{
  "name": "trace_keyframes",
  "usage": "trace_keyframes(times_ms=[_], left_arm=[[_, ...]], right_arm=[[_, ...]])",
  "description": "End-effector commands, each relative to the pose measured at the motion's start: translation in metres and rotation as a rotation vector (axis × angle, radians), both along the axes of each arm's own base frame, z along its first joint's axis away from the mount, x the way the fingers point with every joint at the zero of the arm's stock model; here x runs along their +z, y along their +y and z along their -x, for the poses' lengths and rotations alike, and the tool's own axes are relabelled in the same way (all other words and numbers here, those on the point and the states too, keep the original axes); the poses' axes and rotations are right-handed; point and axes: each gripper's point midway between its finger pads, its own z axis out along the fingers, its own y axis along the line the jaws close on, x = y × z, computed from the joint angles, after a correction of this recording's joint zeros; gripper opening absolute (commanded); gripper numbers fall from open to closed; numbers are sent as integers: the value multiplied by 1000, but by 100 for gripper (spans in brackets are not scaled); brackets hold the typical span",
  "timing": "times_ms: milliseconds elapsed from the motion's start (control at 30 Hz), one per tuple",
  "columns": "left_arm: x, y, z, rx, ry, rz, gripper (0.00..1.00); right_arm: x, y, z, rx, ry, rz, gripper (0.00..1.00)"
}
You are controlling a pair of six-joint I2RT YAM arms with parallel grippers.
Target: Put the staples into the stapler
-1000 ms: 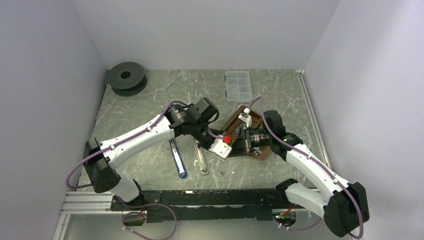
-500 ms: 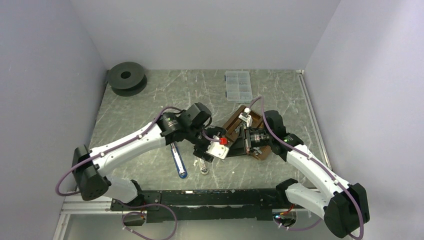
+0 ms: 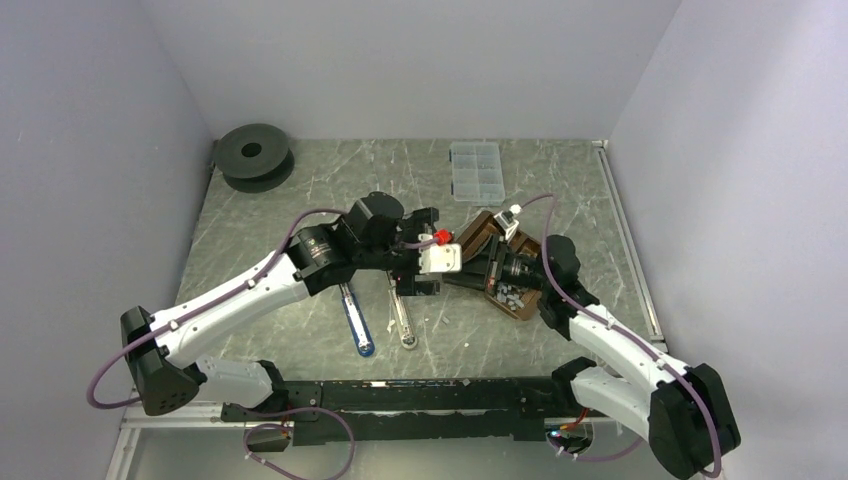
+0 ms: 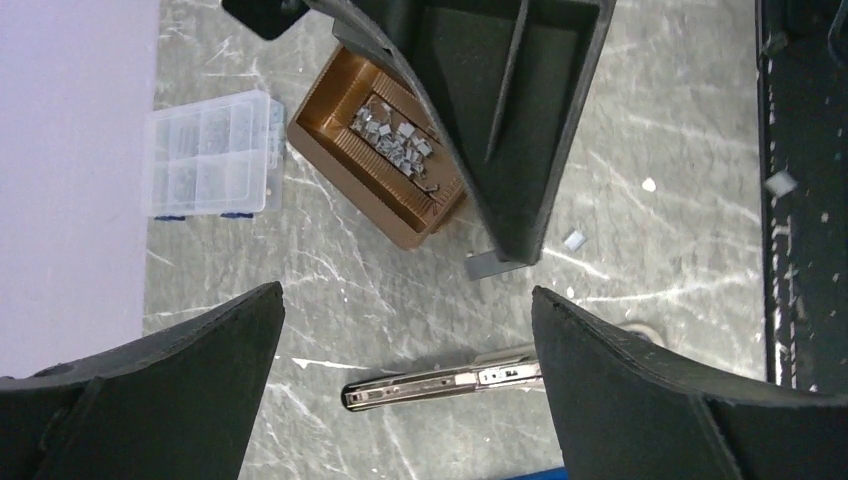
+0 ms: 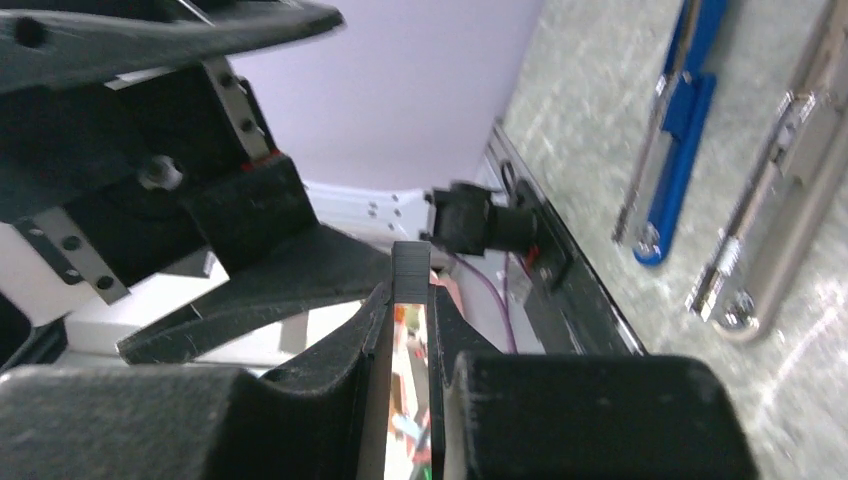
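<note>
Left fingers (image 4: 180,370): spread wide, nothing between them and touching nothing.
Left gripper (image 4: 405,295): hangs over the table (image 4: 680,120), tilted well over to the side. The silver stapler (image 4: 440,381) lies below the gap, nearer the right-hand finger.
Right fingers (image 5: 355,345): drawn almost together with only a thin slit left. A narrow dark piece sits at the tips, a small strip of staples.
Right gripper (image 5: 410,310): in the top view it is in front of the tray (image 4: 365,195), held up in the air with a small piece at its fingertips. It is just beside the left gripper.
Staples (image 4: 392,137): a heap of short shiny strips inside the tray. In the top view they are bunched toward the end nearer the arm bases. One strip is in the right gripper, none in a stapler.
Tray: brown with a ribbed floor, lying aslant right of centre. Whether it is tipped off the table cannot be told.
Silver stapler: on the table, opened out long, left of the tray and apart from it.
Blue stapler (image 3: 355,320): just left of the silver one, roughly parallel to it and not touching.
Small silver piece (image 4: 575,238): loose on the table near the tray, too small to identify.
Box (image 4: 210,150): clear, with compartments, beyond the tray toward the back wall.
Spool (image 3: 255,155): black, in the far left corner, well apart from everything else.
</note>
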Motion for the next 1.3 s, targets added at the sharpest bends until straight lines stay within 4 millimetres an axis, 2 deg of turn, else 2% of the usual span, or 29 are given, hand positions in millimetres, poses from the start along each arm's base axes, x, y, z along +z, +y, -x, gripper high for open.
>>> trace_keyframes(times_ms=[0,133,400,700,800,933,1100,1267], left_arm=[[37,-5,-5,105,53,136,99],[43,-4,6,91,89,176,97],[60,-10,4,72,66,221,83],[67,-18,9,27,81,234,57],[67,-20,9,18,79,235,51],[64,-22,11,3,91,225,48],[58,-21,12,-2,94,208,38],[52,-20,12,-2,93,196,39]], right_arm=[[66,-3,-18,-116,-145,-229,0],[77,-2,-21,-111,-143,-276,0],[81,0,-25,-109,-145,-283,0],[81,1,-25,-111,-139,-289,0],[82,1,-26,-112,-139,-292,0],[83,2,-27,-114,-140,-297,0],[84,1,-27,-116,-137,-315,0],[86,1,-27,-120,-142,-332,0]])
